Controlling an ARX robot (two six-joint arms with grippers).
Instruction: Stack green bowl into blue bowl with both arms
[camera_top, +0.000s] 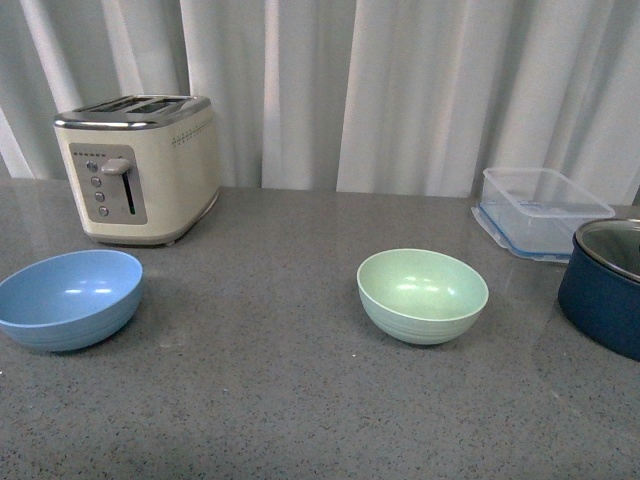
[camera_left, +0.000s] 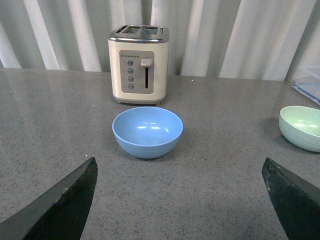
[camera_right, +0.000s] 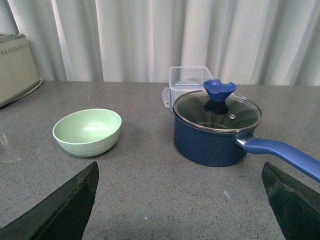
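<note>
The pale green bowl (camera_top: 423, 295) sits upright and empty on the grey counter, right of centre. The light blue bowl (camera_top: 69, 298) sits upright and empty at the far left, well apart from it. Neither arm shows in the front view. In the left wrist view my left gripper (camera_left: 180, 172) is open and empty, with the blue bowl (camera_left: 147, 131) ahead of it and the green bowl (camera_left: 302, 127) off to one side. In the right wrist view my right gripper (camera_right: 180, 175) is open and empty, with the green bowl (camera_right: 87, 132) ahead and off to one side.
A cream toaster (camera_top: 138, 168) stands behind the blue bowl. A clear plastic container (camera_top: 545, 212) sits at the back right. A dark navy pot (camera_top: 606, 287) with glass lid and blue handle (camera_right: 280, 152) stands at the right edge. White curtains hang behind the counter.
</note>
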